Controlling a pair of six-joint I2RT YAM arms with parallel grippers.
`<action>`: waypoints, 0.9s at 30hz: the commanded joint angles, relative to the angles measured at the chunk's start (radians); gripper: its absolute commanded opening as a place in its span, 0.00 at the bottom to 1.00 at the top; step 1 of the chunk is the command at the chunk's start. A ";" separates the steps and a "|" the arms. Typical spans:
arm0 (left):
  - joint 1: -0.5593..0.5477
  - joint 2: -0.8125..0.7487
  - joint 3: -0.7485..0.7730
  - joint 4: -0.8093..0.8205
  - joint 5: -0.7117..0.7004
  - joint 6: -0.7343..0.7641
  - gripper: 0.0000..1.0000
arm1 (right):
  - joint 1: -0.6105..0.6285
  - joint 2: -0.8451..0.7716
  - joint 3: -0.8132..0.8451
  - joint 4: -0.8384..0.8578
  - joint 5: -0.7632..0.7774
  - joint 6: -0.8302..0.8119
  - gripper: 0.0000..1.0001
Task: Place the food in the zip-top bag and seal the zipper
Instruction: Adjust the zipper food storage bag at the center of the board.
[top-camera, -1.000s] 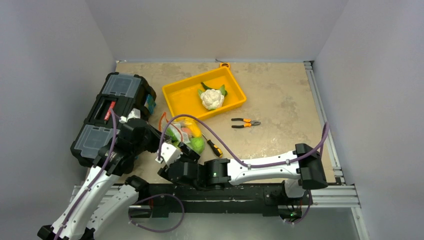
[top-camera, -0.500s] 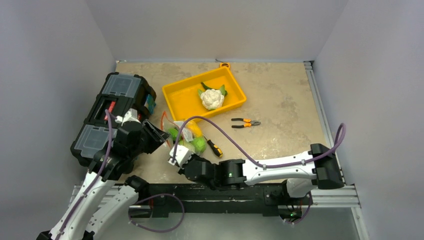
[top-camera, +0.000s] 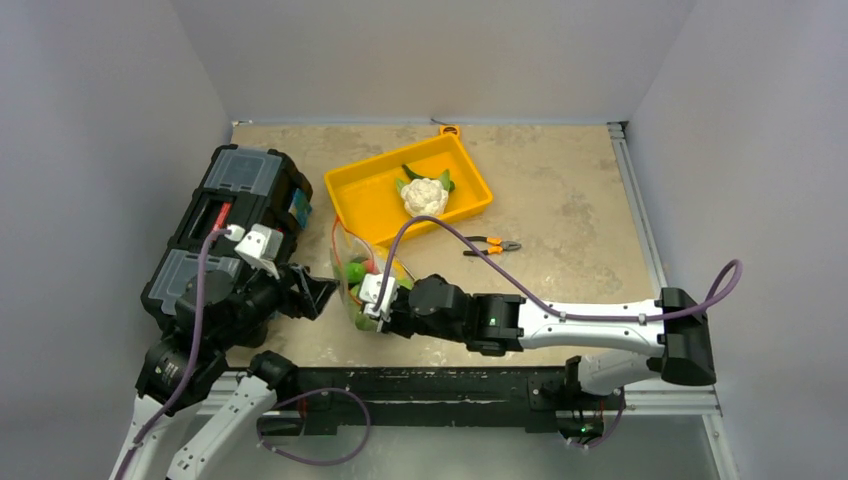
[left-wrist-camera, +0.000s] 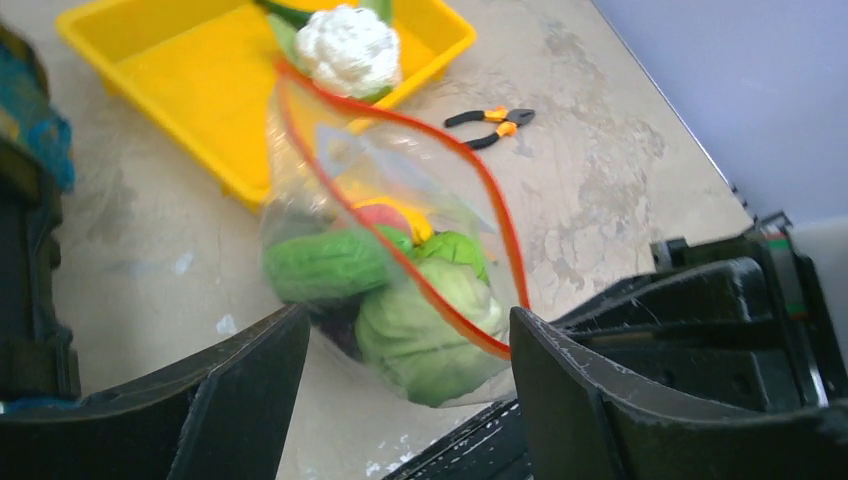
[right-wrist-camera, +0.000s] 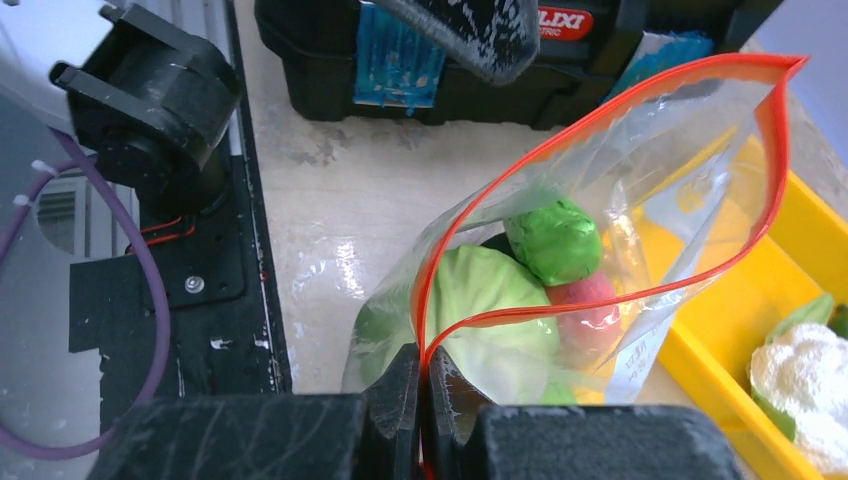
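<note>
The clear zip-top bag (top-camera: 362, 278) stands on the table between my two grippers, its mouth gaping. Its red-orange zipper (right-wrist-camera: 776, 150) loops around the opening. Inside lie a pale green cabbage (left-wrist-camera: 420, 330), a darker green piece (right-wrist-camera: 555, 240), a red fruit (right-wrist-camera: 592, 302) and something yellow (left-wrist-camera: 405, 215). My right gripper (right-wrist-camera: 423, 385) is shut on the zipper at the bag's near corner. The left gripper (left-wrist-camera: 410, 320) is open just short of the bag, touching nothing. A white cauliflower (top-camera: 425, 195) lies in the yellow tray.
The yellow tray (top-camera: 370, 205) sits right behind the bag. Orange-handled pliers (top-camera: 490, 245) lie to its right. A black toolbox (top-camera: 230, 215) fills the left side, close behind my left arm. The right arm stretches low along the near edge.
The left gripper let go of the bag, opened and drew back left. The right gripper slid forward and shut on the zipper's near corner. The bag shifted slightly.
</note>
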 joint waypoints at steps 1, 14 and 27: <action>0.000 -0.004 0.003 0.168 0.304 0.375 0.73 | -0.035 -0.042 0.005 0.077 -0.152 -0.101 0.00; -0.052 0.164 -0.056 0.220 0.833 1.022 0.90 | -0.115 -0.080 -0.029 0.071 -0.352 -0.185 0.00; -0.146 0.324 -0.043 0.057 0.764 1.118 0.82 | -0.128 -0.095 0.008 -0.054 -0.338 -0.212 0.00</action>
